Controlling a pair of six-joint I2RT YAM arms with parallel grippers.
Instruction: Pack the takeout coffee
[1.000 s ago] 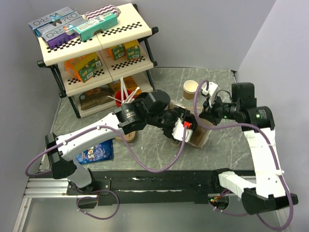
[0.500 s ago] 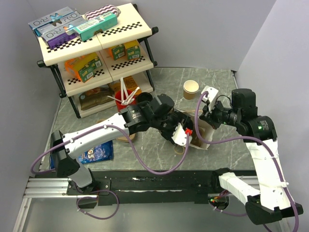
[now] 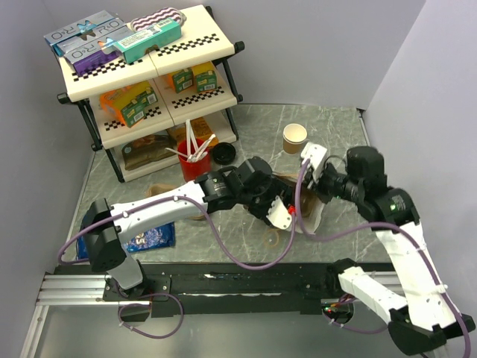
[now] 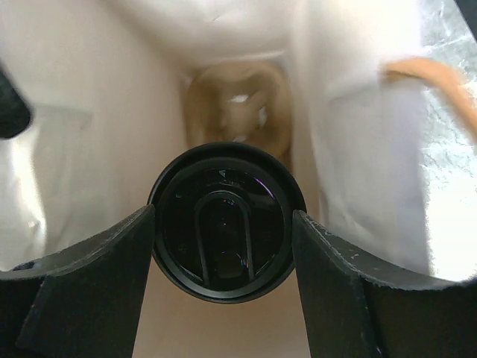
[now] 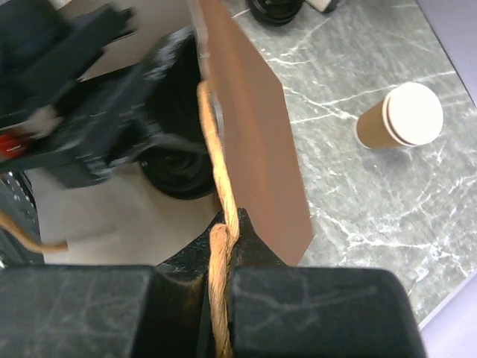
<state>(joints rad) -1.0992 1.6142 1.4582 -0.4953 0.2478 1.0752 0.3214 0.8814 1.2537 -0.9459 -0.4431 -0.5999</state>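
1. In the top view, the left arm [image 3: 160,209] stretches from its base toward two o'clock, and its wrist tips down toward four o'clock.
2. The left end effector [image 4: 223,224] has its jaws spread wide, one finger against each side of the lidded cup [image 4: 226,198].
3. The right arm [image 3: 399,231] runs from its base toward four o'clock, then bends at the elbow toward ten o'clock.
4. The right end effector [image 5: 223,233] has its jaws pinched tight on the bag handle [image 5: 215,142].

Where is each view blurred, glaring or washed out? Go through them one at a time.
Left wrist: the bag is washed out white inside, the table glares, the coffee's black lid is sharp. Right wrist: the left arm is smeared by blur, the open cup is crisp. Top: even light, no glare.
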